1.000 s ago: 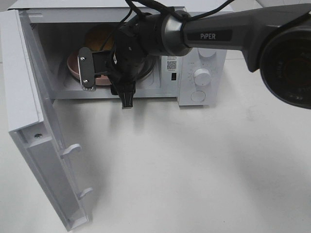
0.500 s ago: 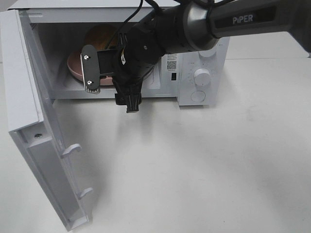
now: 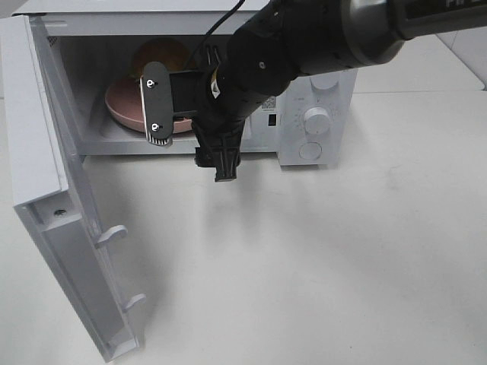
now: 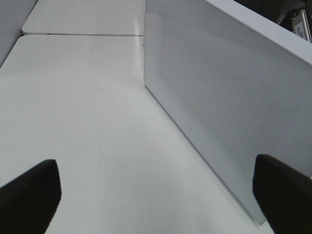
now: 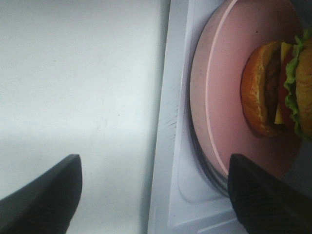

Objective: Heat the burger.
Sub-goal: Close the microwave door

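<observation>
Door (image 3: 46, 190) hangs wide open, nearest the camera. Left gripper (image 4: 156, 195) is spread wide and empty, facing a perforated white panel, probably the door's outer face, so staged to push it shut. Right gripper (image 3: 189, 131) at the cavity mouth, jaws apart, holding nothing. Behind it, pink plate (image 3: 122, 103) sits inside the microwave (image 3: 335, 99), burger (image 3: 160, 57) on it, so loading looks done

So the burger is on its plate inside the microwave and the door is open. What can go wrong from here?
1. The right arm's open fingers hang at the mouth of the microwave, close to the pink plate. Pulling back carelessly could hook its rim and drag the burger out.
2. The door stands wide open. Swinging it shut while that arm is in front could strike the arm.
</observation>
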Controlling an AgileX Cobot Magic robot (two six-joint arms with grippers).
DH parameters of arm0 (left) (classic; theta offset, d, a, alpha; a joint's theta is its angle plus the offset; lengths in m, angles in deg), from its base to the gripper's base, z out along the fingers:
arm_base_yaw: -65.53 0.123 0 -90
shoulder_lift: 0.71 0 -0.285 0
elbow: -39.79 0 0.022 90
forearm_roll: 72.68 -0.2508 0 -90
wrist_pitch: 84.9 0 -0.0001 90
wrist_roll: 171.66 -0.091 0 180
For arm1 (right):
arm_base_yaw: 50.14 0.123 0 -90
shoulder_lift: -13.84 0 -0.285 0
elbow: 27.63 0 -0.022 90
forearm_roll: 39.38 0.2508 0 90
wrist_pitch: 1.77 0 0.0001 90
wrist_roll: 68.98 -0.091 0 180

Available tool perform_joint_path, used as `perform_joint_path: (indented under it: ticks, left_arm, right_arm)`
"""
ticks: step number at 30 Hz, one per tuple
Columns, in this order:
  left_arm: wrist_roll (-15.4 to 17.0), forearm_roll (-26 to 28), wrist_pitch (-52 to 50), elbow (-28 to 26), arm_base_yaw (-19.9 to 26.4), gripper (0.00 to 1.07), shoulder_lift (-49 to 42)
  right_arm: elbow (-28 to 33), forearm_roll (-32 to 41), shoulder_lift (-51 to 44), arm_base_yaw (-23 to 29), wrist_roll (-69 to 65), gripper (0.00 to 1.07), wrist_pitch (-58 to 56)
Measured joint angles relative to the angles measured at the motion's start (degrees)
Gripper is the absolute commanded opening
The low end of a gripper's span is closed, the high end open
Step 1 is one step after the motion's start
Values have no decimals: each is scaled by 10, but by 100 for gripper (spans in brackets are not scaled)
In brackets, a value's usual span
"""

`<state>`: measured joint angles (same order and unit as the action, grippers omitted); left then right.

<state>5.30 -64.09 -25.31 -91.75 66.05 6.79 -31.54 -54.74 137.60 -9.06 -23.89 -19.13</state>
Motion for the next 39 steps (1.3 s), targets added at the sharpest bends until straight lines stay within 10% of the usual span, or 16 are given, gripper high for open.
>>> perform_joint_path:
  ticks: [39]
  left_arm:
    - [0, 0, 0, 0, 0, 100, 0]
  right_arm:
    - [291, 1, -305, 0, -379, 76, -196]
